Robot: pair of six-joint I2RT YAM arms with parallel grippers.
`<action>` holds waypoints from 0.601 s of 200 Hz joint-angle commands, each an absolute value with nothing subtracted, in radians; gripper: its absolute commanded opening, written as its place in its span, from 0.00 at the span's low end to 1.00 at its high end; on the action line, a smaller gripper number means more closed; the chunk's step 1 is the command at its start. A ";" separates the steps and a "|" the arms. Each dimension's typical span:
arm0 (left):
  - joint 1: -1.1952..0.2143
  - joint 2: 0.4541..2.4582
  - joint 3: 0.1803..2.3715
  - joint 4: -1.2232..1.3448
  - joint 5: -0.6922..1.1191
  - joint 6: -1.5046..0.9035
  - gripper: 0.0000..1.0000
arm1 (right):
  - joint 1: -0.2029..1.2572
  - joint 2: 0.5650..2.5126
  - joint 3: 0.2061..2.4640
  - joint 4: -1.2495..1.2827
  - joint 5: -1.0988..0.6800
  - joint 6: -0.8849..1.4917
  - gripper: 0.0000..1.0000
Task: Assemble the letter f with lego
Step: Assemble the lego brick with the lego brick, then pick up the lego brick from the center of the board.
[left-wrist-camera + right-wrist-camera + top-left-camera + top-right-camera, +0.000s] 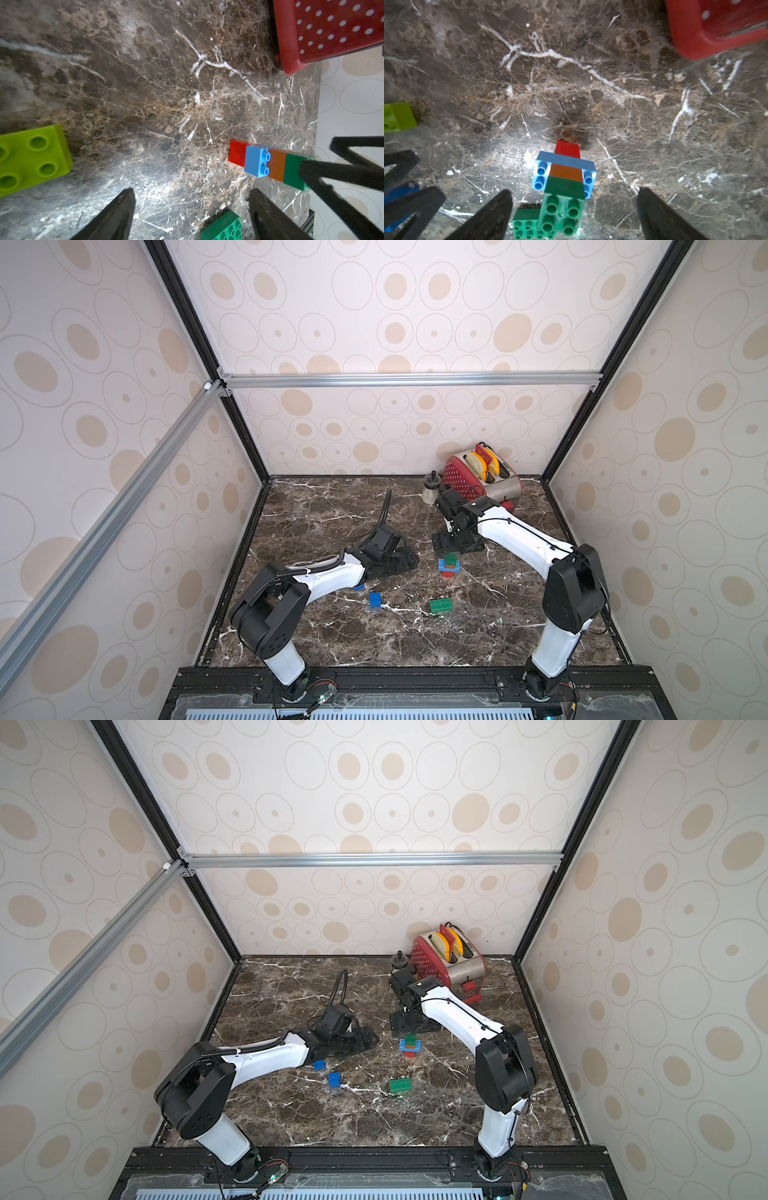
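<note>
Standing lego stack [564,172] between spread right fingers [492,212].

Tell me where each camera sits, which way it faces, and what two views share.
Top views: high over the front edge of the table, facing down toward the back wall; left arm and right arm show whole.
Left wrist: low on the left arm, facing across the table to the brick stack and toaster; open left gripper shows.
Right wrist: above the stack, facing steeply down; open right gripper shows.
Shared: both wrist views hold the stack, toaster and a lime brick.
</note>
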State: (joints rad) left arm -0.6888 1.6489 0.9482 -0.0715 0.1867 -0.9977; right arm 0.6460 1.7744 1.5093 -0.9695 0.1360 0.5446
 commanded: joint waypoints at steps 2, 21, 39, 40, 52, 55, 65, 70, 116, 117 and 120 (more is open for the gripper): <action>-0.681 1.608 0.948 -0.098 0.138 -0.972 0.91 | 0.653 1.690 1.528 -1.000 0.214 0.532 1.00; -0.682 1.610 0.951 -0.107 0.127 -0.972 0.94 | 0.651 1.651 1.524 -1.013 0.206 0.548 1.00; -0.682 1.607 0.957 -0.120 0.120 -0.967 0.99 | 0.640 1.606 1.497 -1.000 0.153 0.547 1.00; -0.682 1.607 0.958 -0.122 0.119 -0.966 0.99 | 0.640 1.604 1.495 -0.999 0.149 0.548 1.00; -0.683 1.594 0.965 -0.140 0.097 -0.956 0.99 | 0.638 1.570 1.477 -0.992 0.109 0.541 1.00; -0.683 1.588 0.965 -0.143 0.092 -0.954 0.99 | 0.638 1.562 1.470 -0.992 0.098 0.534 1.00; -0.683 1.570 0.971 -0.167 0.068 -0.949 0.99 | 0.641 1.528 1.442 -0.989 0.088 0.527 1.00; -0.684 1.560 0.976 -0.185 0.060 -0.950 0.99 | 0.644 1.505 1.417 -0.977 0.088 0.521 1.00; -0.678 1.393 0.966 -0.341 -0.026 -0.934 0.99 | 0.684 1.340 1.168 -0.913 0.085 0.558 1.00; -0.677 1.390 0.967 -0.344 -0.028 -0.933 0.99 | 0.686 1.338 1.164 -0.914 0.088 0.561 1.00; -0.677 1.380 0.969 -0.356 -0.035 -0.930 0.99 | 0.698 1.333 1.153 -0.915 0.097 0.570 1.00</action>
